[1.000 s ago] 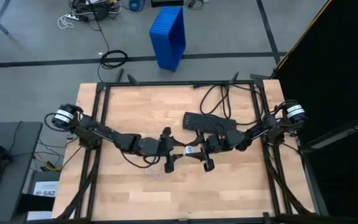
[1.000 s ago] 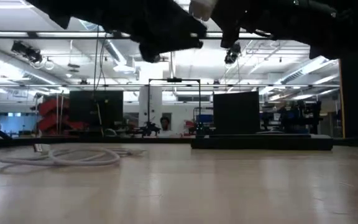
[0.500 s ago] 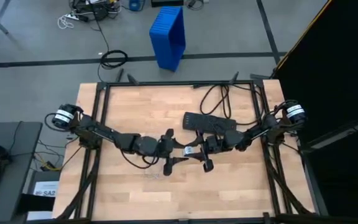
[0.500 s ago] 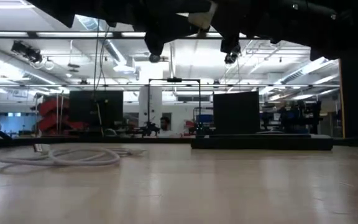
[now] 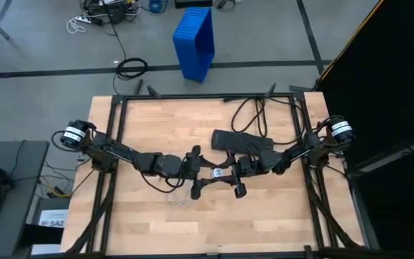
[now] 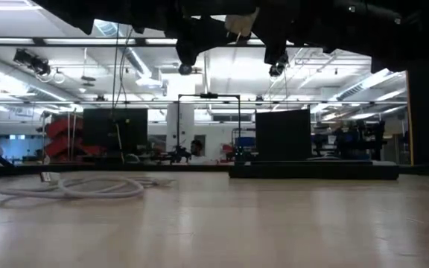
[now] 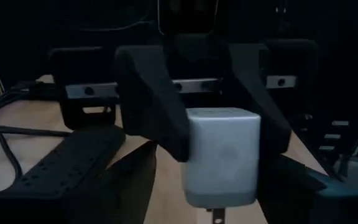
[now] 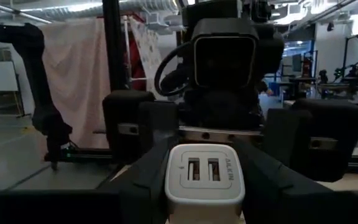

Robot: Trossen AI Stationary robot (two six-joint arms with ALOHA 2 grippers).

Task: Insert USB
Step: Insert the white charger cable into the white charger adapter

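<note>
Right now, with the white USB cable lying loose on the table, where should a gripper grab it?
Just behind its plug end, straight down from above. The USB cable lies flat in a limp loop, so a mid-loop grab would likely leave the plug dangling. Both grippers hold the white charger.

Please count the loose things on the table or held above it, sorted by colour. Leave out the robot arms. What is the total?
White: 2, the charger held in both claws and the cable lying on the table.
Black: 1, the power strip.
Total: 3.
</note>
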